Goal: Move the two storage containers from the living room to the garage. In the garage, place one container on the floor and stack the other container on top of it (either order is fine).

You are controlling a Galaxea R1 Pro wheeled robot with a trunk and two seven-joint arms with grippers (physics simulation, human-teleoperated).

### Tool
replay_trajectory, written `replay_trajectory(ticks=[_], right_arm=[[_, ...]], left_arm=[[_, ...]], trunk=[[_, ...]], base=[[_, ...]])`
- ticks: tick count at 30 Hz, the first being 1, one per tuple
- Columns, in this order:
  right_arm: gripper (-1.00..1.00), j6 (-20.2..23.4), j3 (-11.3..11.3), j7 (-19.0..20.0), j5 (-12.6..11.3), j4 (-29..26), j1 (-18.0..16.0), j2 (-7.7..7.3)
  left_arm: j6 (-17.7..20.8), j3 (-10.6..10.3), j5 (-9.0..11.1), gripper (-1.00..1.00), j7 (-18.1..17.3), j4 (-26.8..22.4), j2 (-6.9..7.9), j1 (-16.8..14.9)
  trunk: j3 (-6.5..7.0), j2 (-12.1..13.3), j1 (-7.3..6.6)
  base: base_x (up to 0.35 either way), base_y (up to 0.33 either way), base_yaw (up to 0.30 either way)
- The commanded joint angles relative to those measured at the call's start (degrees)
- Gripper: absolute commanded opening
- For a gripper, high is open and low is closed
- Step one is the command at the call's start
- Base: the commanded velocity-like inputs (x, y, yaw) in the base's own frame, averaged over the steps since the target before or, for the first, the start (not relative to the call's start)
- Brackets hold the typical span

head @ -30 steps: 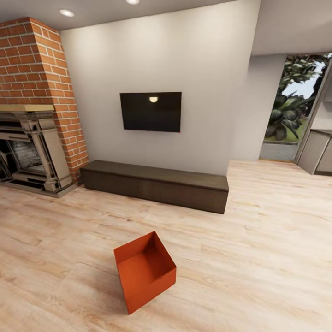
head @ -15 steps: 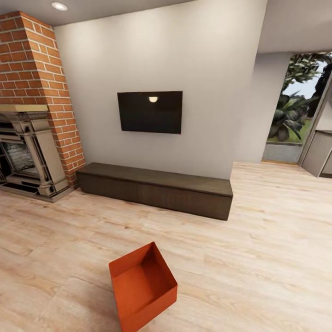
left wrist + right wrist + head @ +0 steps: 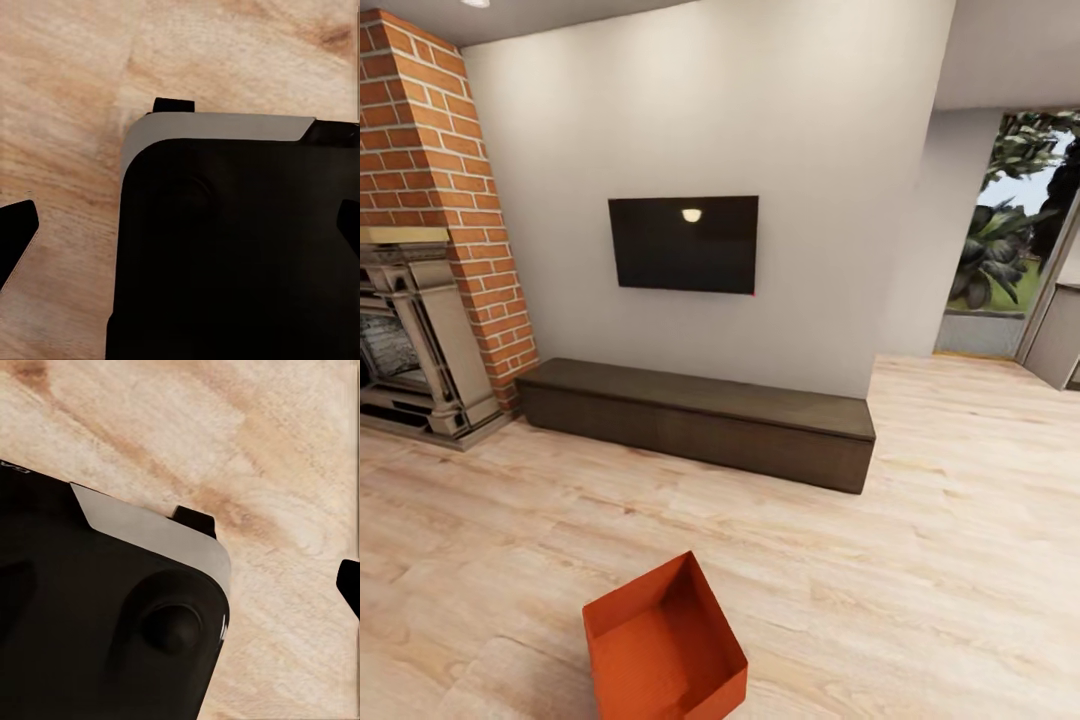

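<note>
One orange-red storage container (image 3: 660, 650) sits on the light wood-plank floor of the living room, at the lower edge of the head view, open side up and turned at an angle. Its near corner is cut off by the frame. A second container is out of view. In the left wrist view, my left gripper (image 3: 180, 232) is open, with a dark fingertip (image 3: 16, 240) at each side edge above the robot's black base (image 3: 225, 262). In the right wrist view, one fingertip (image 3: 349, 583) of my right gripper stands far out at the edge, over bare planks.
A long low dark-brown cabinet (image 3: 700, 420) runs along the white wall under a black TV (image 3: 683, 244). A red-brick fireplace (image 3: 420, 300) stands at the left. At the right, an opening (image 3: 1005, 250) shows plants outside, beside a grey counter (image 3: 1060, 345).
The whole head view has shifted: the camera has moved closer to the wall and the container. The container now sits lower and larger in the picture; it has not moved on the floor.
</note>
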Motion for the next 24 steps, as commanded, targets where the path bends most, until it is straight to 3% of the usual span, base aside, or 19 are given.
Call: replay_trajectory(ticks=[1,5,11,24], right_arm=[[1.00,-0.30,0.49,-0.10,-0.52,0.14,-0.05,0.04],[1.00,-0.21,0.56,-0.10,-0.49,0.14,-0.05,0.04],[1.00,-0.28,0.53,-0.10,-0.47,0.14,-0.05,0.00],[1.00,-0.28,0.58,-0.11,-0.46,0.14,-0.05,-0.02]], left_arm=[[-0.14,0.08,0.44,1.00,-0.01,-0.03,0.00,0.00],[-0.20,0.08,0.42,1.00,-0.01,-0.03,-0.05,0.00],[-0.27,0.09,0.41,1.00,0.00,-0.03,-0.06,0.00],[-0.28,0.09,0.41,1.00,0.08,-0.12,-0.07,0.00]], trunk=[[-0.05,-0.02,0.03],[-0.05,-0.02,0.03],[-0.05,-0.02,0.03],[-0.05,-0.02,0.03]], base=[[0.322,0.000,0.004],[0.259,0.000,0.006],[0.047,0.000,0.043],[0.002,0.000,0.251]])
